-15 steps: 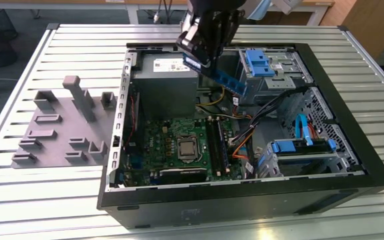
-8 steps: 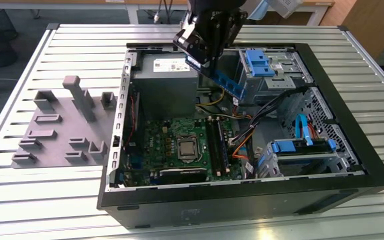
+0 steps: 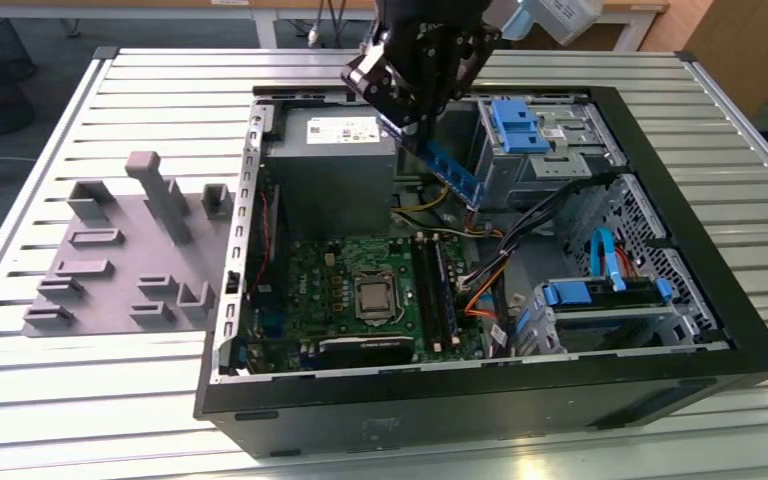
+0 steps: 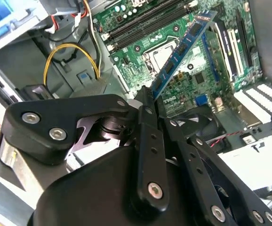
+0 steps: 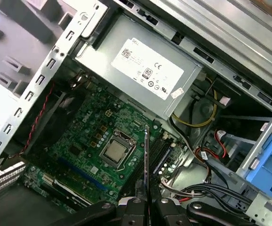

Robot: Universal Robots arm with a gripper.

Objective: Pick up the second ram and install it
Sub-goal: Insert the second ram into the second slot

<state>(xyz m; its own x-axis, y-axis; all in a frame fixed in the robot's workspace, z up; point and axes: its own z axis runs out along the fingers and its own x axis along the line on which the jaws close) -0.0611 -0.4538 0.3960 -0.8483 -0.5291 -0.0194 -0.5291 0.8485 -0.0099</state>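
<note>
**A:** Any writing worth noting?

**B:** There is print, but none of it gets read off here. The grey power supply [image 5: 140, 70] carries a white label [image 5: 148, 66] covered in small marks, seen in the first wrist view. In the exterior view the same box [image 3: 331, 135] sits in the far corner of the open computer case [image 3: 491, 400], label facing up. The motherboard [image 3: 344, 295] has fine white lettering, too small to make out.

**A:** And the gripper?

**B:** The gripper [image 4: 148, 101] has its black fingers [image 4: 150, 141] pressed together on the middle of the second ram [image 4: 183, 44]. In the second wrist view the dark-blue stick juts out from between them at a slant, black chips in a row along it, over the motherboard's processor socket [image 4: 162, 56].

**A:** Where is the stick in the case?

**B:** Up in the air. In the exterior view the gripper [image 3: 411, 120] hangs above the case's far edge, just beside the power supply, and the second ram [image 3: 448, 170] slopes down from it towards the light-blue drive brackets [image 3: 518, 125]. It touches nothing but the fingers.

**A:** The first wrist view?

**B:** There the stick [image 5: 146, 160] shows edge-on as a thin dark line rising from the fingertips, with the memory slots [image 5: 159, 150] just beside it on the board below.

**A:** And outside the case?

**B:** A grey holder [image 3: 131, 250] with upright posts lies on the slatted worktop [image 3: 91, 400] near its edge on the exterior view's left.
</note>
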